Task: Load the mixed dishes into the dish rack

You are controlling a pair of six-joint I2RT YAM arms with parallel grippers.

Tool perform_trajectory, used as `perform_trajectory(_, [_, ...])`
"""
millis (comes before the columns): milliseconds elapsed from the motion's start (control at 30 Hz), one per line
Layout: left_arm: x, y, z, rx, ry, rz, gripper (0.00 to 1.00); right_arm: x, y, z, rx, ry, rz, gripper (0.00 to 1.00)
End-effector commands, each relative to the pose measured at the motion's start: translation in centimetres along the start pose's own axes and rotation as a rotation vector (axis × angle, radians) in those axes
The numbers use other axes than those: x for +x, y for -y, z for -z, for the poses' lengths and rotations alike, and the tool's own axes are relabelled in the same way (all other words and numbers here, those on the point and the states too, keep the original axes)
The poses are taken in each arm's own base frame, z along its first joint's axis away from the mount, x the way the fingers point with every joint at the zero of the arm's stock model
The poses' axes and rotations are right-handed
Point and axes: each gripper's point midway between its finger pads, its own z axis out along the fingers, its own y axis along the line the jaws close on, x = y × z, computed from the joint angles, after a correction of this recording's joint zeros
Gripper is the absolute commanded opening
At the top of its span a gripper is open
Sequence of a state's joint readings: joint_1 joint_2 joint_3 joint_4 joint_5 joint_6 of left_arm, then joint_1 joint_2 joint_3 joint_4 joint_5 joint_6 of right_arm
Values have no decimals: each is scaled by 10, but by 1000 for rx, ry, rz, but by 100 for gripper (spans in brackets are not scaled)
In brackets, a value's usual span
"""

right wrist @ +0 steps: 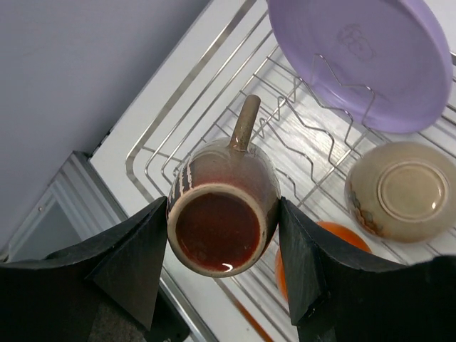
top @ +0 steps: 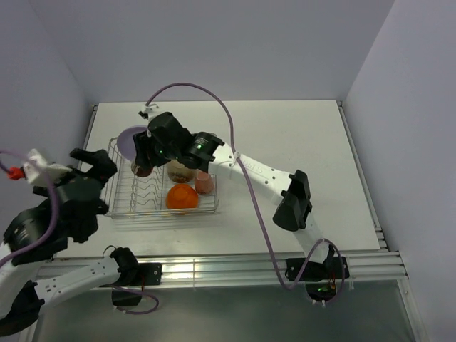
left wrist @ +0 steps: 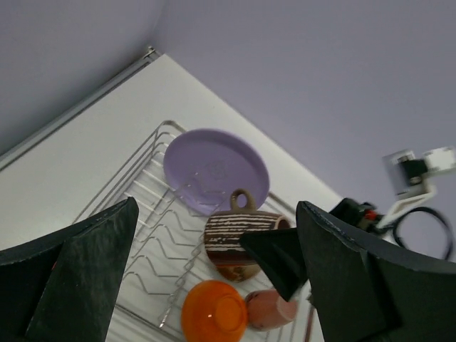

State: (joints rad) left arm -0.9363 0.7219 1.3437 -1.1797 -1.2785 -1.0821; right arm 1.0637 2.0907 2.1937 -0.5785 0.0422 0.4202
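The dish rack (top: 153, 199) stands at the table's left. A lilac plate (top: 127, 142) stands on edge between the prongs at its far end. My right gripper (top: 144, 158) is shut on a dark striped cup (right wrist: 221, 214), lying on its side over the rack (right wrist: 214, 107), base toward the wrist camera, handle pointing away. A beige bowl (right wrist: 402, 189), an orange bowl (top: 182, 198) and a pink cup (top: 204, 183) lie in the rack, both bowls upside down. My left gripper (top: 100, 165) hovers open at the rack's left edge, holding nothing.
A metal rail (top: 92, 125) runs along the table's left edge, with lilac walls behind and to both sides. The right arm's purple cable (top: 214, 96) loops above the rack. White table top (top: 306, 142) stretches to the right of the rack.
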Motion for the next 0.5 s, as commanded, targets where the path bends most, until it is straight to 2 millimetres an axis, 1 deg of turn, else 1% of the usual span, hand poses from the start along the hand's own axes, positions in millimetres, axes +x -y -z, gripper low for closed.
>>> perform_trajectory(0, [-47, -11, 6, 37, 118, 111, 99, -39, -20, 1, -82, 105, 32, 0])
perform_trajectory(33, [-53, -13, 7, 36, 135, 123, 99, -32, -22, -10, -104, 89, 38, 0])
perform_trajectory(67, [-58, -16, 8, 36, 145, 103, 99, -35, -26, -12, -116, 98, 47, 0])
perform_trajectory(100, [-65, -18, 10, 36, 154, 127, 99, -33, -28, -16, -127, 97, 52, 0])
perform_trajectory(133, [-68, -19, 10, 33, 157, 130, 99, -27, -28, -27, -135, 91, 69, 0])
perform_trajectory(200, [-73, -18, 11, 33, 160, 113, 99, -28, -36, -33, -149, 106, 92, 0])
perform_trajectory(267, [-72, -13, 11, 47, 152, 84, 99, -26, -42, -43, -155, 113, 120, 0])
perform_trajectory(300, [-71, -9, 11, 50, 146, 75, 99, -20, -45, -51, -163, 107, 130, 0])
perform_trajectory(333, [-68, -8, 10, 51, 136, 54, 99, -22, -49, -52, -178, 116, 136, 0])
perform_trajectory(467, [-61, 2, 10, 76, 111, 60, 99, -16, -64, -58, -219, 131, 187, 0])
